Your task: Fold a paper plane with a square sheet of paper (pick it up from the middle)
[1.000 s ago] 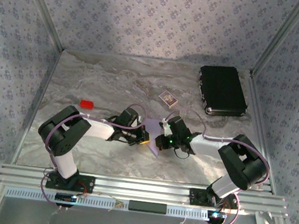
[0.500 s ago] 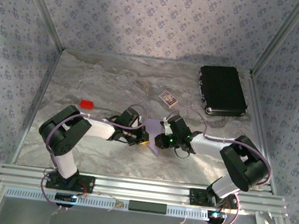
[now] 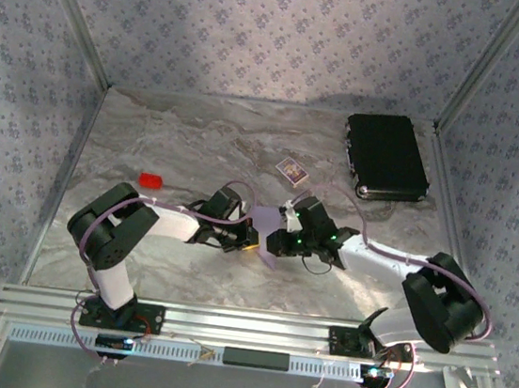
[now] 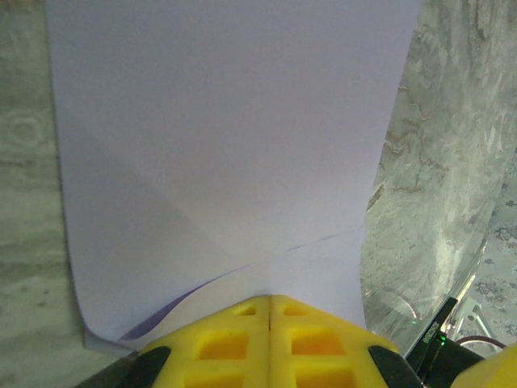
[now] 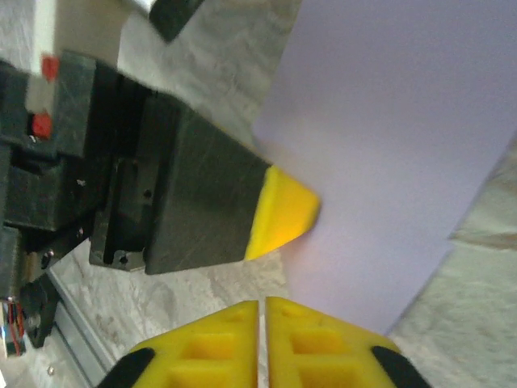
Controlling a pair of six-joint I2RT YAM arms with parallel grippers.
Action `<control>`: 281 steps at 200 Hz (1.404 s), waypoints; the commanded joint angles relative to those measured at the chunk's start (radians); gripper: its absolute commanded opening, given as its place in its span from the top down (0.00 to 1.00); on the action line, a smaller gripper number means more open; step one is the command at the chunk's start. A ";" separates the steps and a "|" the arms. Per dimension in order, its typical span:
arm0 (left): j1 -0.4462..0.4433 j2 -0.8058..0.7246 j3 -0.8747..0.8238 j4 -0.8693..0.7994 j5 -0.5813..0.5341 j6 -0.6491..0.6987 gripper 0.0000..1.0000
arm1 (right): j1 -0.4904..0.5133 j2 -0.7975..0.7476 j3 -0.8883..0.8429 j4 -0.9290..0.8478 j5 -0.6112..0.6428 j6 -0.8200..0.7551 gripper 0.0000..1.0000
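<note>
The square sheet of paper, pale lilac, lies on the marbled table between my two grippers. In the left wrist view the sheet shows a diagonal crease and an overlapping folded layer near my fingers. My left gripper is shut, and its yellow tips rest on the sheet's near part. From the right wrist view, the left gripper touches the paper at its edge. My right gripper is nearly shut and held a little above the sheet's corner, partly over bare table. From above, the left gripper and the right gripper stand close together.
A black case lies at the back right. A small patterned card sits behind the paper, and a small red block lies to the left. An aluminium rail runs along the near edge.
The right arm's elbow has swung out to the right while its gripper edged slightly left above the paper. The left arm and the sheet have stayed put.
</note>
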 commanded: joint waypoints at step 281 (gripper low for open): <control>0.007 0.015 0.005 -0.137 -0.077 0.036 1.00 | 0.057 0.121 -0.040 -0.029 -0.016 0.040 0.91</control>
